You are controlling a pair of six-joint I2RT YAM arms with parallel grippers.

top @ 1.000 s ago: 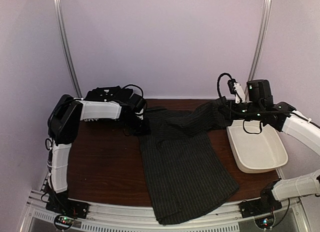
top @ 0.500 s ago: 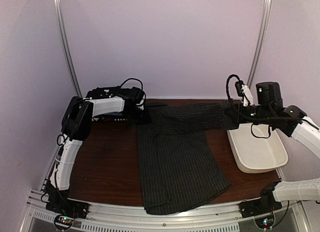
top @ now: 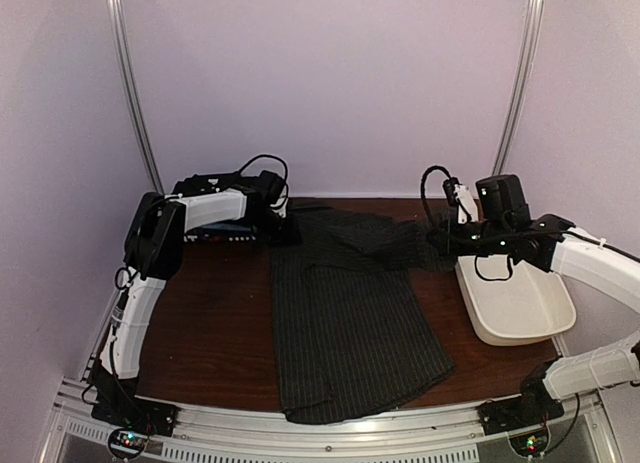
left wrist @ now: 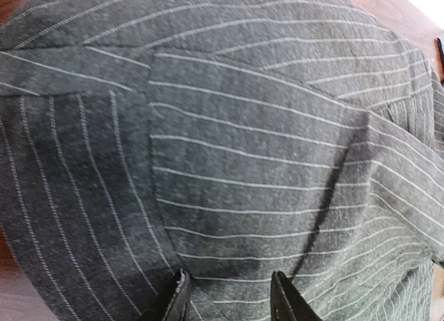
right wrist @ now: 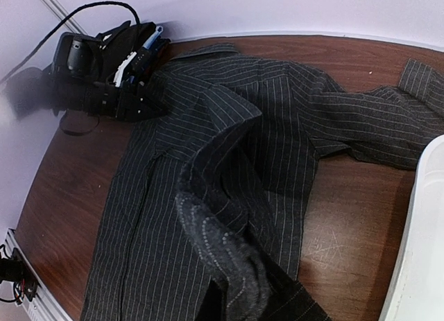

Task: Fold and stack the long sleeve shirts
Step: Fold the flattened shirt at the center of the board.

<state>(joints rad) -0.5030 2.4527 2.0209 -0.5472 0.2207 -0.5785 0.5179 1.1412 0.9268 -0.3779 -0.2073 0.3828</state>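
Observation:
One long sleeve shirt (top: 350,323), charcoal with pale pinstripes, lies flat along the middle of the brown table, collar end toward the back wall. My left gripper (top: 283,221) sits at its back left shoulder. In the left wrist view striped cloth (left wrist: 229,127) fills the frame and the two parted fingertips (left wrist: 177,300) are open over it. My right gripper (top: 440,241) is shut on a sleeve (right wrist: 222,252) that rises in a bunched ridge toward the camera and hides its fingers. The other sleeve (right wrist: 374,127) lies across the back right of the table.
A white plastic tub (top: 515,303) stands at the right, just below the right gripper, and its rim (right wrist: 423,252) shows close beside the held sleeve. A dark bundle (top: 215,186) lies at the back left behind the left arm. Bare wood (top: 210,323) shows left of the shirt.
The shirt has been dragged back a little, but its hem still hangs over the rail. The right gripper swung right, then back left with the sleeve.

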